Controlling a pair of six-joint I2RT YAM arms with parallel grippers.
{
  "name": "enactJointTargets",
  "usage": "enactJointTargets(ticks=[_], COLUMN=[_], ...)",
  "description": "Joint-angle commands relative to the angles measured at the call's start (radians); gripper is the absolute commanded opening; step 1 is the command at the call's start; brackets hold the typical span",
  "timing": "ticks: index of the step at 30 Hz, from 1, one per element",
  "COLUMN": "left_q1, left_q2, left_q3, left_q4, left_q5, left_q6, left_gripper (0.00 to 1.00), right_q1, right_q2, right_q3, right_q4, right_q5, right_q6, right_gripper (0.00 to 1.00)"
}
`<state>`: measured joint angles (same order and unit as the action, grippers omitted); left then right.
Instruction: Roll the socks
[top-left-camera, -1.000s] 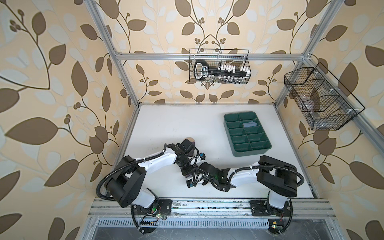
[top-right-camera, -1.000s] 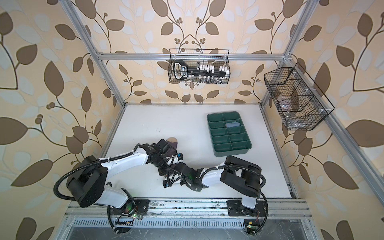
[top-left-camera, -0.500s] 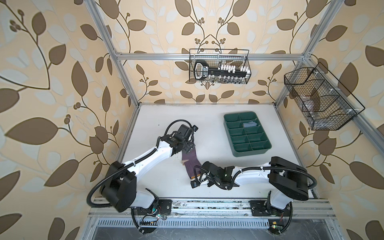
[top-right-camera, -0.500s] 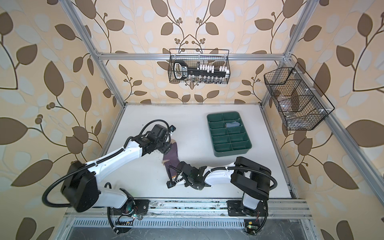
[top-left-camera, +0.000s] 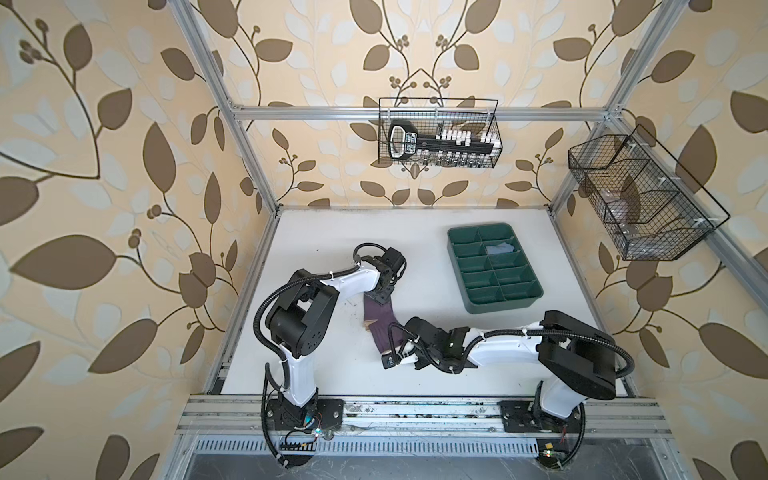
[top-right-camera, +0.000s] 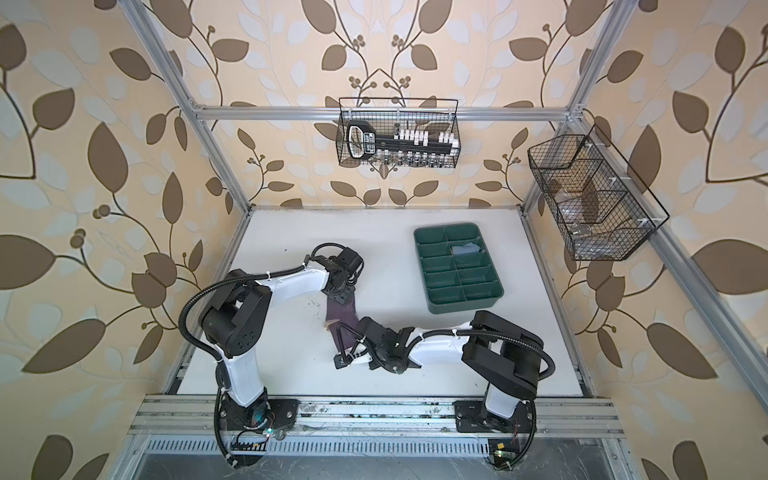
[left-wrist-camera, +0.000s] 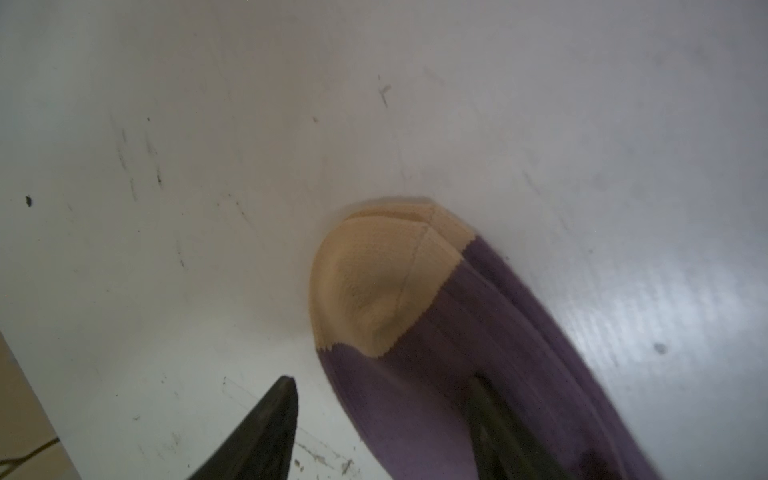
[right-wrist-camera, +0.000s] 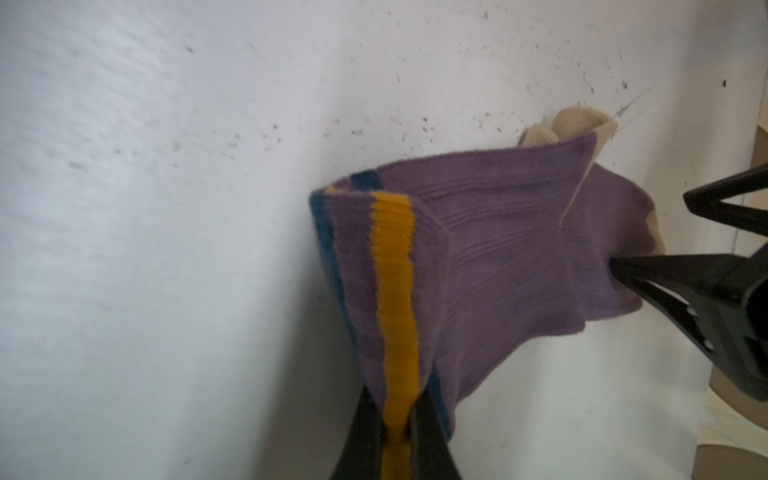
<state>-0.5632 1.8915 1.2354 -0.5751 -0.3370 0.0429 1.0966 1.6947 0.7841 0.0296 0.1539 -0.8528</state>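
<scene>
A purple sock with a tan toe lies stretched across the white table between my two grippers in both top views. My left gripper stands open over its toe end. In the left wrist view one of the fingers is over bare table and the other lies against the purple sock, behind the tan toe. My right gripper is shut on the purple sock's cuff, pinching the orange stripe; the cuff is lifted and folded.
A green compartment tray stands at the right back, with a pale blue-grey item in one cell. Wire baskets hang on the back wall and the right wall. The table's left edge meets the frame rail.
My left gripper has opened and moved over to the toe end. The sock, mostly hidden under the grippers a second ago, now shows more. The right gripper stays shut on the cuff.
</scene>
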Motion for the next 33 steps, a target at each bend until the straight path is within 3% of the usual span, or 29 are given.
enactJointTargets(ticks=[1,12,17,26,33], left_q1=[-0.003,-0.045,-0.077,-0.084,-0.073], left_q2=[0.062,0.286,0.315,0.182,-0.016], left_q3=[0.067,0.362,0.409,0.292,0.249], left_q4=[-0.005,-0.005,0.017,0.087,0.128], left_q5=[0.024,0.127,0.174,0.265,0.177], left_q6=[-0.085,-0.105,-0.118,-0.060,0.016], left_gripper=[0.65,0.64,0.64,0.66,0.72], right_q1=[-0.020,-0.075,-0.111,-0.163,-0.191], right_q2=[0.009,-0.014,-0.031,-0.002,0.041], right_q3=[0.011,0.046,0.071,0.140,0.190], right_q4=[-0.103,-0.249,-0.343,-0.507,-0.604], right_q5=[-0.011,-0.025,-0.044,-0.159,-0.227], right_q6=[0.045,0.154,0.188,0.225,0.234], right_gripper=[0.00,0.00,0.00,0.00,0.00])
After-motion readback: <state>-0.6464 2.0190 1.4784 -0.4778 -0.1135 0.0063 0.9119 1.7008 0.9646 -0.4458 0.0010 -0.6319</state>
